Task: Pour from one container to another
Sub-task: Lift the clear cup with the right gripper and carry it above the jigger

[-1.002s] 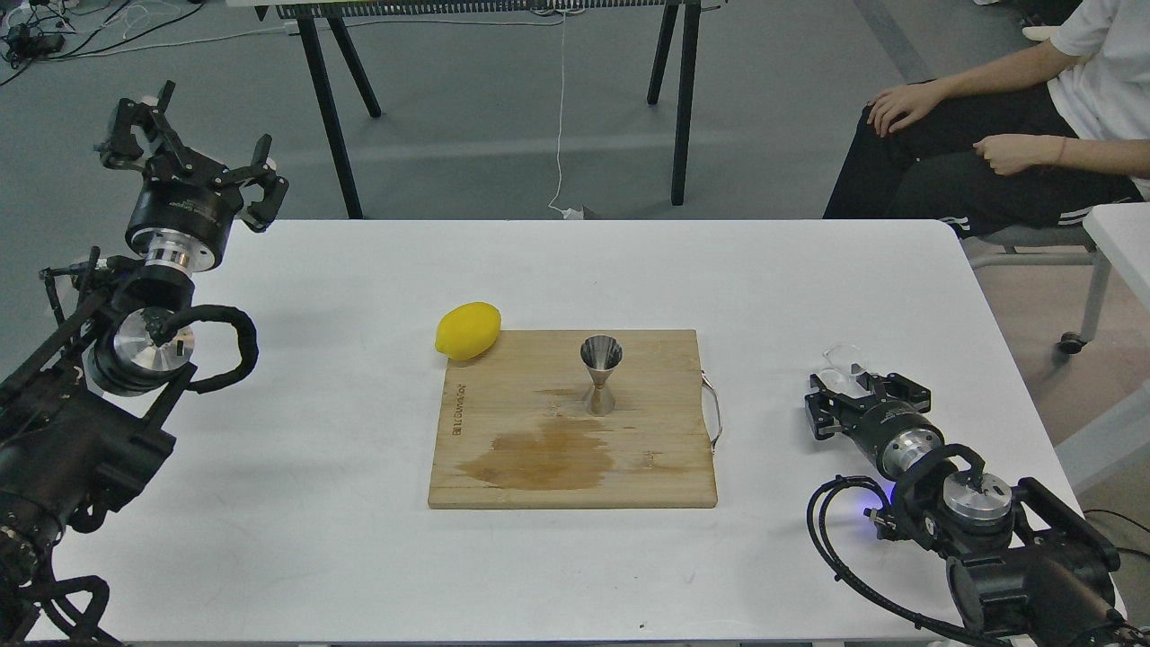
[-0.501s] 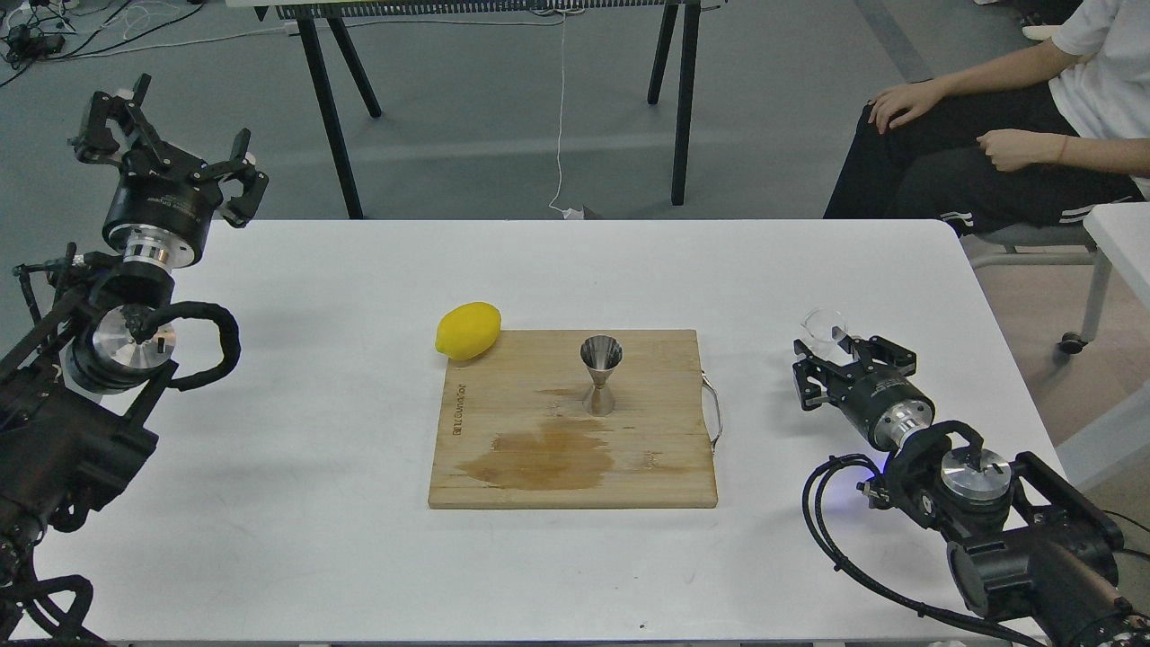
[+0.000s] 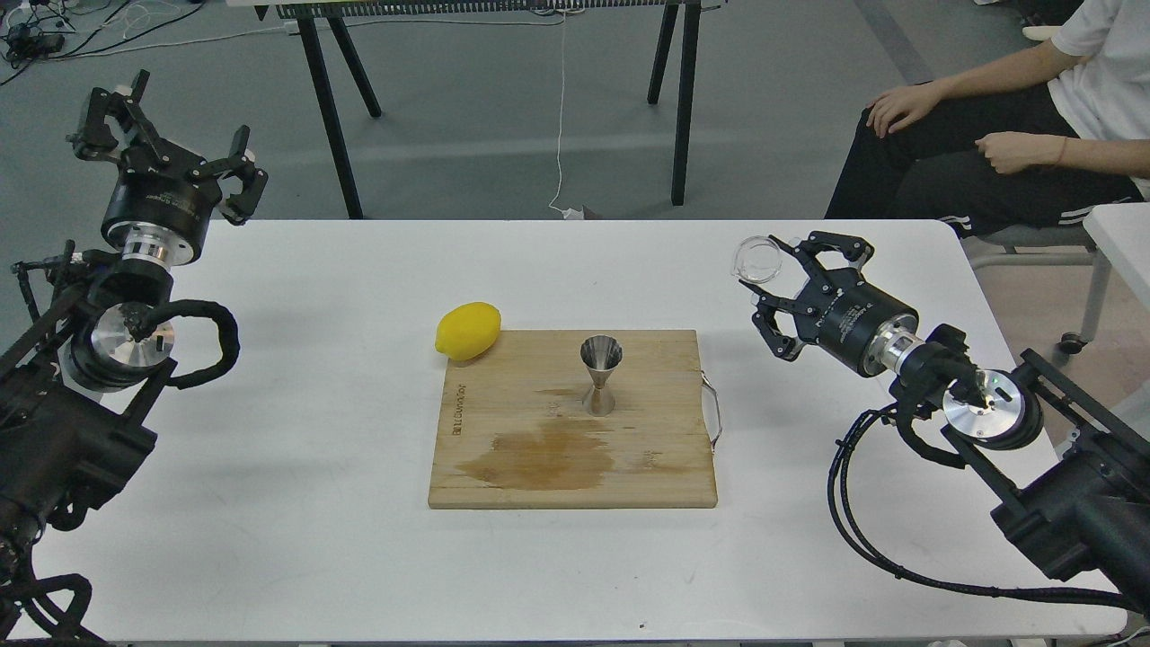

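The clear glass cup point(image 3: 755, 259) hangs in the air over the table's right side, roughly upright with its rim facing up, and my right gripper point(image 3: 773, 280) is shut on it. The steel jigger point(image 3: 600, 374) stands upright on the wooden cutting board point(image 3: 665, 467), well left of and below the cup. My left gripper point(image 3: 166, 135) is raised at the far left edge of the table, open and holding nothing.
A yellow lemon point(image 3: 467, 330) rests against the board's far left corner. A wet stain point(image 3: 539, 454) darkens the board in front of the jigger. A seated person point(image 3: 988, 153) is beyond the table's far right corner. Black table legs point(image 3: 332, 117) stand behind.
My right gripper has lifted the glass cup from low at the table's right edge up and leftward, toward the board. The left arm drew slightly left and then held.
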